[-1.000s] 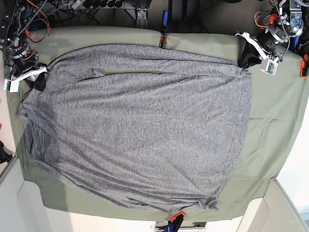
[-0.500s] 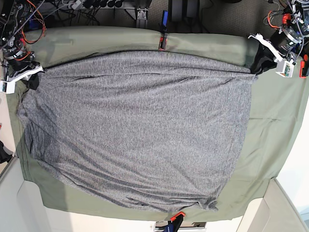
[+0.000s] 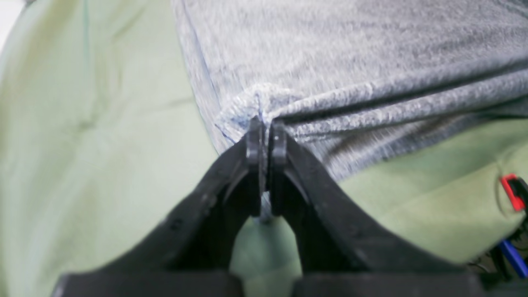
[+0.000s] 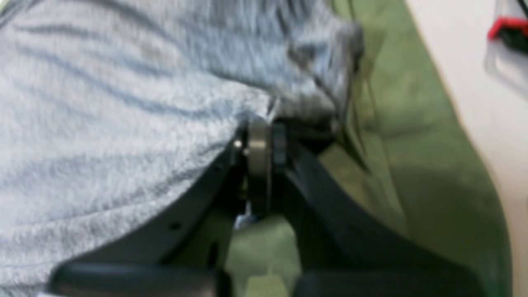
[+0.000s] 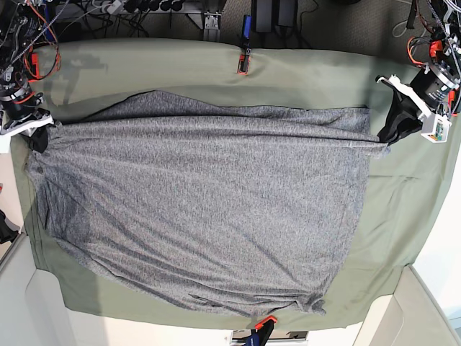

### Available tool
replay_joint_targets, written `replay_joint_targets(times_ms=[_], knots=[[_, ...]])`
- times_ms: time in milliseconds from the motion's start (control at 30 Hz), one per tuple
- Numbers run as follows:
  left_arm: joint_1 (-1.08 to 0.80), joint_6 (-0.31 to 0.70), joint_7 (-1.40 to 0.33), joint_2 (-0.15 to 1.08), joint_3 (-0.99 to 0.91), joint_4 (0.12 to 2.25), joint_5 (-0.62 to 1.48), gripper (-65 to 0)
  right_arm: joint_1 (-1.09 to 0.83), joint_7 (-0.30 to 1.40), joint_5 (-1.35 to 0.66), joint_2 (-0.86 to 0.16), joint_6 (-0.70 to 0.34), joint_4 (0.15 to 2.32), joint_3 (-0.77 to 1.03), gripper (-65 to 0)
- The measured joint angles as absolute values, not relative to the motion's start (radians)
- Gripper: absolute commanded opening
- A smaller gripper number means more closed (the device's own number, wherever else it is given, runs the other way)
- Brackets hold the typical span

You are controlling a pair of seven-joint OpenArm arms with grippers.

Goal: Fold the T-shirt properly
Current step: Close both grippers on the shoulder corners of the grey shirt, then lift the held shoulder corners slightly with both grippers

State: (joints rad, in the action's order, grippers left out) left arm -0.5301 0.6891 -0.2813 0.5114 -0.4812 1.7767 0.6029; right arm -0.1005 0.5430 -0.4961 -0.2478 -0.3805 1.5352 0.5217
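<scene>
A: Base view first. Where is the large mottled grey knit T-shirt (image 5: 202,216)?

B: It lies spread over the plain olive-green cloth (image 5: 403,216) and covers most of it. Its upper edge is pulled into a long ridge from one side of the cloth to the other.

A: And the left gripper (image 5: 389,135)?

B: It is at the end of that ridge on the view's right, well above the green cloth. In the left wrist view the black fingertips (image 3: 279,142) are pressed together on a corner of the grey fabric (image 3: 350,62).

A: The right gripper (image 5: 37,138)?

B: At the other end of the ridge, near the cloth's edge on the view's left. The right wrist view is blurred, but its jaws are together and grey knit (image 4: 123,123) is pinched between them.

A: Anything else on the cloth?

B: An orange clamp (image 5: 243,63) at its far edge and another one (image 5: 265,321) at its near edge.
</scene>
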Motion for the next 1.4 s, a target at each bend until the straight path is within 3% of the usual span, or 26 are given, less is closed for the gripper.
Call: replay_joint_targets(times_ms=[267,533,633,700,767,833,867,1167,1400], knots=[[-0.351,0.696,-0.279,0.569,-0.307,1.610,0.496,-65.0,0.023,0.543,-0.486,-0.247,-0.380,1.419,0.522,-65.0],[-0.332,0.696,-0.287,0.554,-0.248,1.482,0.472,-65.0,0.022,0.543,-0.477,-0.217,-0.390,1.390,0.524,-65.0],[-0.329,0.695,-0.285,0.554,-0.250,1.482,0.474,-53.5,0.023,0.543,-0.477,-0.202,-0.393,1.390,0.523,-65.0],[-0.329,0.695,-0.294,0.554,-0.250,1.482,0.472,-44.2,0.022,0.543,-0.477,-0.196,-0.393,1.389,0.524,-58.1],[-0.329,0.695,-0.325,0.554,-0.250,1.483,0.476,-37.9,0.023,0.543,-0.478,-0.185,-0.393,1.389,0.524,-46.3],[-0.329,0.695,-0.403,0.558,-0.250,1.484,0.506,-37.9,0.023,0.543,-0.484,-0.176,-0.393,1.389,0.524,-37.6],[-0.329,0.694,-0.442,0.557,-0.258,1.492,0.524,-37.9,0.022,0.543,-0.486,-0.175,-0.393,1.389,0.524,-36.3],[-0.461,0.690,-0.524,0.562,-0.368,1.745,0.631,-37.9,-0.016,0.589,-0.549,-0.175,-0.397,1.397,0.607,-36.4],[-0.499,0.690,-0.562,0.523,-0.387,1.730,0.679,-37.8,-0.036,0.625,-0.633,-0.182,-0.442,1.407,0.661,-36.4]])
